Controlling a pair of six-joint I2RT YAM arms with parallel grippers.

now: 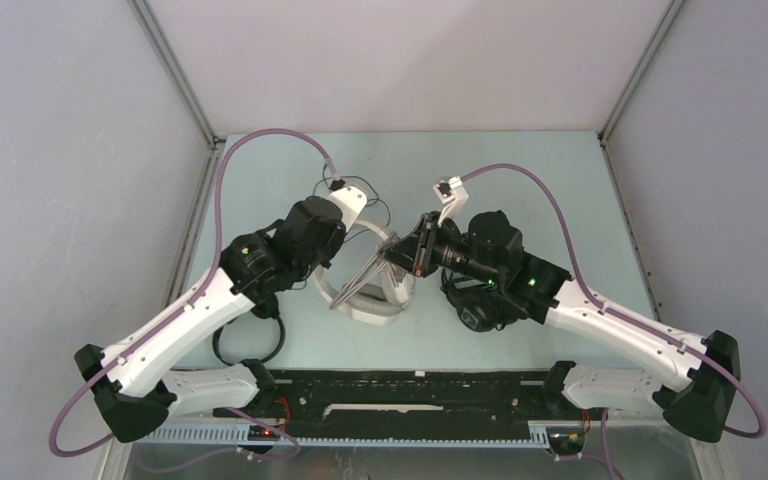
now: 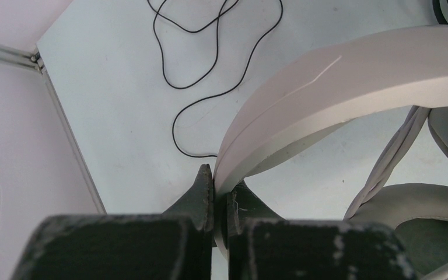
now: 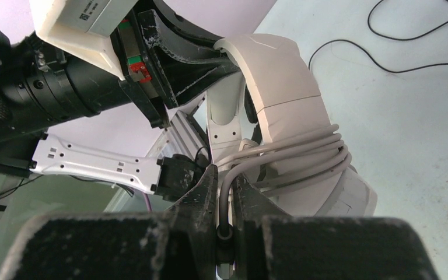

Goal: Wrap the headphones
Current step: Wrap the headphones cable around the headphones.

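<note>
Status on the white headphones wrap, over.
Left hand shut on white headphones at the headband. Right hand shut on grey cable, several turns round the band. Thin black cable loose on table, apart.

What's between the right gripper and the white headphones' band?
Only the grey cable: the right gripper pinches it, and it runs into coils around the band. Right wrist view.

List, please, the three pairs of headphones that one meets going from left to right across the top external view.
slim black headphones → white-grey headphones → bulky black headphones
</note>
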